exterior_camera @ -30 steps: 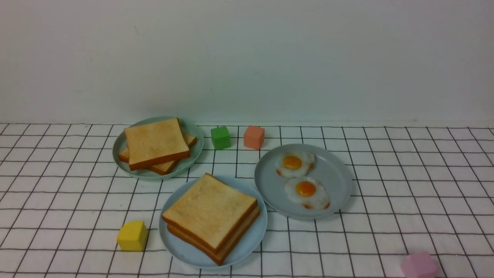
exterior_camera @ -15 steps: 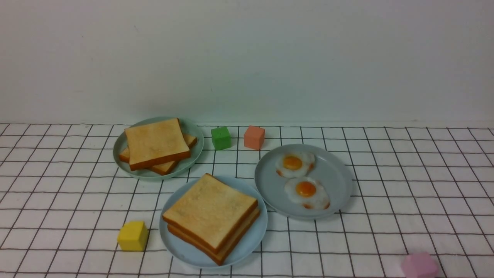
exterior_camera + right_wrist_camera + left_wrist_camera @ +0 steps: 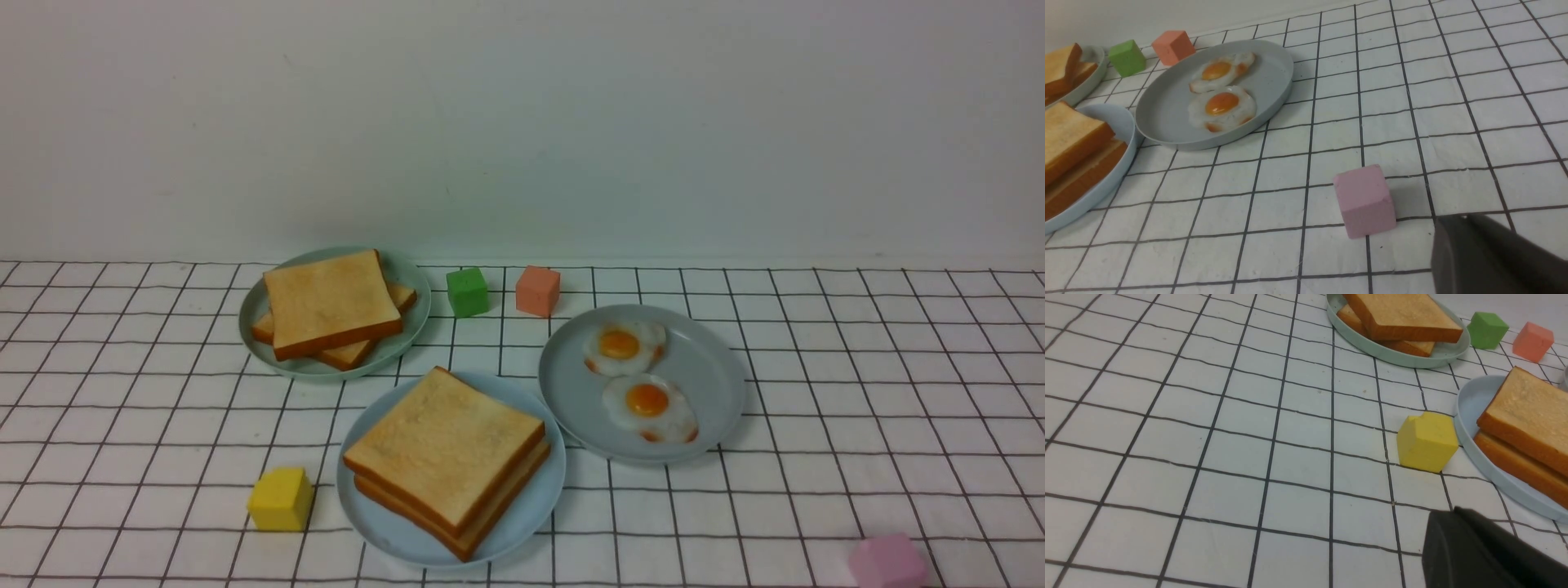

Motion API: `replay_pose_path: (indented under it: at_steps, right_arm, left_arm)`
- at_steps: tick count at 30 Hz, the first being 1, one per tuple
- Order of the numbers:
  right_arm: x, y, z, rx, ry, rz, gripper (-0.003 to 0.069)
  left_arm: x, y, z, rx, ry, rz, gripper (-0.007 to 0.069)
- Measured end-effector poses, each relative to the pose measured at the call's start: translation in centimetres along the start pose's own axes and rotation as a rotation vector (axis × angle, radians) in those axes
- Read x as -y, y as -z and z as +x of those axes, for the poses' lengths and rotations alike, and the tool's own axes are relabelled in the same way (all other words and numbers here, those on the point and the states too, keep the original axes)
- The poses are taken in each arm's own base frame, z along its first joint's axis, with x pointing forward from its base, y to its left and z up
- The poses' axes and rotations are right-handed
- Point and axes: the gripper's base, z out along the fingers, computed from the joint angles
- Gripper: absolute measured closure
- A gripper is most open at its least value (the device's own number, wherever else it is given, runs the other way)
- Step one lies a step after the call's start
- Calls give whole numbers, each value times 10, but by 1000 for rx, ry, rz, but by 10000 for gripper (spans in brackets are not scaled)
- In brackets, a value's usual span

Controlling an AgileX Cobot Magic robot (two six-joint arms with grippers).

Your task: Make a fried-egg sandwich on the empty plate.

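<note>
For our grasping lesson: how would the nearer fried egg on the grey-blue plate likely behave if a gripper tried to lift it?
The nearer fried egg looks thin and flat, so probably light but hard to get under. Its glossy surface on the smooth grey-blue plate suggests it may slide when pushed. It touches the farther fried egg, which might shift too.

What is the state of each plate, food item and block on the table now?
Sky-blue plate: holds two stacked toast slices.
Pale green plate: holds two toast slices, upper one askew.
Grey-blue plate: holds two fried eggs, yolks up.
Yellow block, green block, salmon block, pink block: resting on the cloth.
</note>
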Motion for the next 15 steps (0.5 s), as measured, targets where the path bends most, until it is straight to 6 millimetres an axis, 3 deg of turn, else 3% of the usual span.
replay_pose_path:
  at_steps: [15]
  right_arm:
    - [0,0,0,0,0,0,592]
  left_arm:
    - [0,0,0,0,0,0,621]
